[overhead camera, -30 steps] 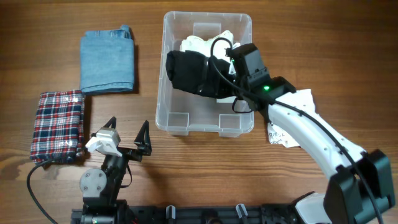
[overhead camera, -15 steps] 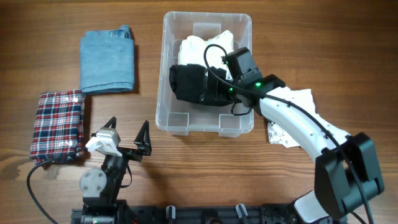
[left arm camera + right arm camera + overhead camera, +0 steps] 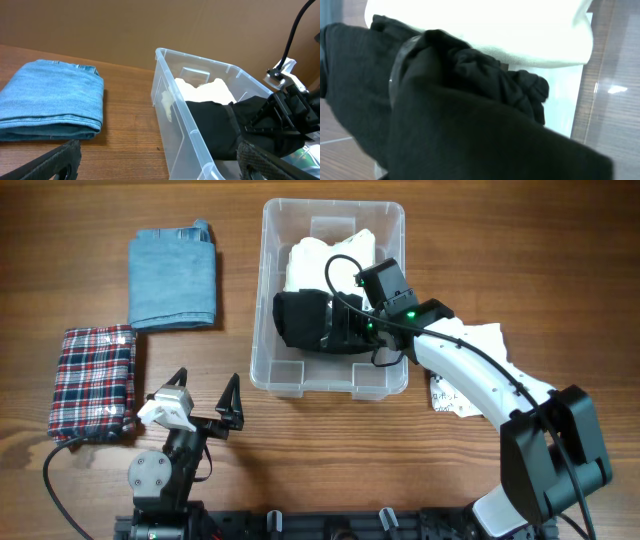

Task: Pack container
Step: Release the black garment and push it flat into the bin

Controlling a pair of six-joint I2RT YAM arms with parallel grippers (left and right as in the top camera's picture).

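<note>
Your container stands upright on the counter, at the far middle of the overhead view. A white garment fills its far end, and a black garment lies bunched across its middle, touching the white one. The right arm reaches in over the container's right rim, and the right jaws are buried in the black garment. Black cloth fills much of the right wrist view, so you cannot tell whether the jaws are clamped on it or parted. The left arm sits at the near edge of the counter, well apart from the container. The left jaws are spread wide with nothing between them. Folded denim lies to the left of the container, with a folded plaid cloth nearer to you, beside the left arm. A crumpled white paper lies just right of the container, partly under the right arm.
</note>
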